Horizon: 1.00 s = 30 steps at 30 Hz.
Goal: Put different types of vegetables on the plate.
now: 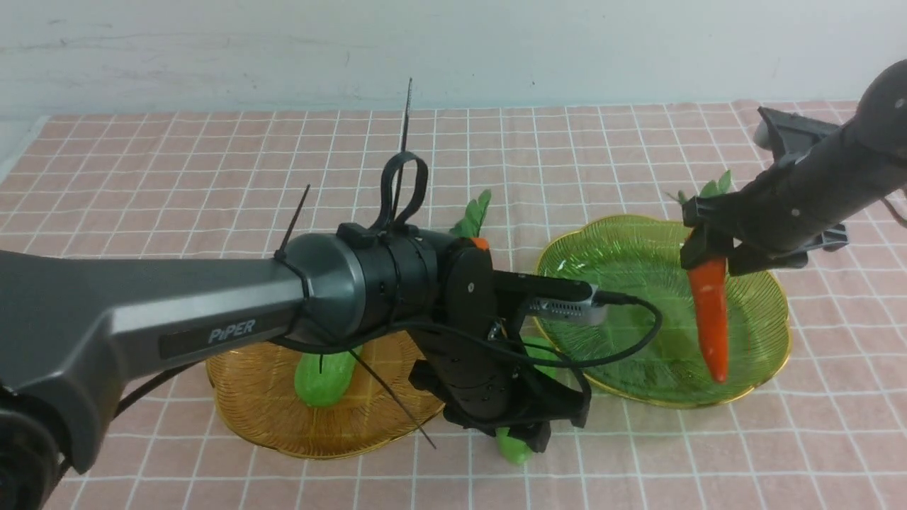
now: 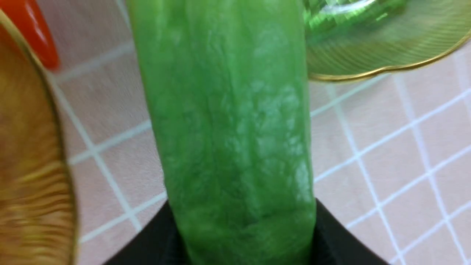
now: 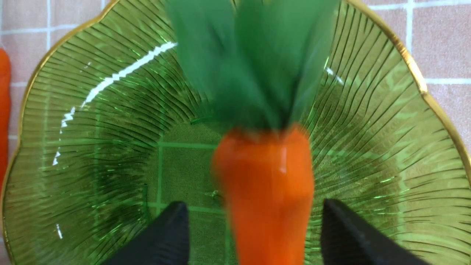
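Note:
My left gripper [image 1: 524, 433] is low over the cloth between the two plates, shut on a light-green cucumber [image 1: 513, 449]. In the left wrist view the cucumber [image 2: 228, 129] fills the gap between both black fingers. My right gripper [image 1: 712, 251] hangs over the green glass plate [image 1: 609, 255] and is open. An orange carrot [image 1: 710, 319] with green leaves hangs point down under it. In the right wrist view the carrot [image 3: 265, 191] is blurred, with gaps to both fingertips [image 3: 173, 228], above the plate [image 3: 92, 147].
An amber plate [image 1: 262, 404] at the front left holds a second cucumber [image 1: 322, 379]. A second carrot [image 1: 473, 216] lies on the pink checked cloth behind my left wrist, mostly hidden. The left arm blocks much of the middle.

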Tool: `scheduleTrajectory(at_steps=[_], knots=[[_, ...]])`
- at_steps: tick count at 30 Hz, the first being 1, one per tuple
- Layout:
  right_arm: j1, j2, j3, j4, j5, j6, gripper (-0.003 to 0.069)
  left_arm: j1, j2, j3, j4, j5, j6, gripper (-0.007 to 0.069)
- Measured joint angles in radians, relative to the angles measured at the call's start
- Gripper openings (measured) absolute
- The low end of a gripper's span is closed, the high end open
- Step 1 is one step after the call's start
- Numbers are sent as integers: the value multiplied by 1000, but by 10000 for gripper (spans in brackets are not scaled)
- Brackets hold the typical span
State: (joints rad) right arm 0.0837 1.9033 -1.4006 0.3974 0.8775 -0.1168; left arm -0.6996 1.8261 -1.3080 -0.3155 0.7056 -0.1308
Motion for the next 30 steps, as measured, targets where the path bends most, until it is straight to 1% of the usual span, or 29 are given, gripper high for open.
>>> scheduleTrajectory(at_steps=[3, 6, 10, 14, 17, 20, 24, 30], knots=[[3, 1, -46, 36, 40, -9, 536, 8, -48, 0, 31, 13, -3, 290], [19, 1, -94, 85, 63, -39, 536, 52, -116, 0, 75, 57, -25, 290], [68, 1, -146, 151, 62, -95, 536, 151, -163, 0, 134, 109, -45, 290], [164, 8, -206, 201, 27, -145, 536, 264, -172, -1, 172, 175, -51, 290], [223, 39, -259, 210, 8, -157, 536, 341, -172, 0, 181, 209, -51, 288], [268, 91, -323, 213, 5, -161, 536, 395, -172, 0, 196, 218, -51, 287], [302, 195, -410, 213, 5, -162, 536, 472, -172, 1, 217, 222, -51, 287], [312, 355, -532, 212, 12, -144, 536, 507, -172, 1, 227, 217, 2, 290]])
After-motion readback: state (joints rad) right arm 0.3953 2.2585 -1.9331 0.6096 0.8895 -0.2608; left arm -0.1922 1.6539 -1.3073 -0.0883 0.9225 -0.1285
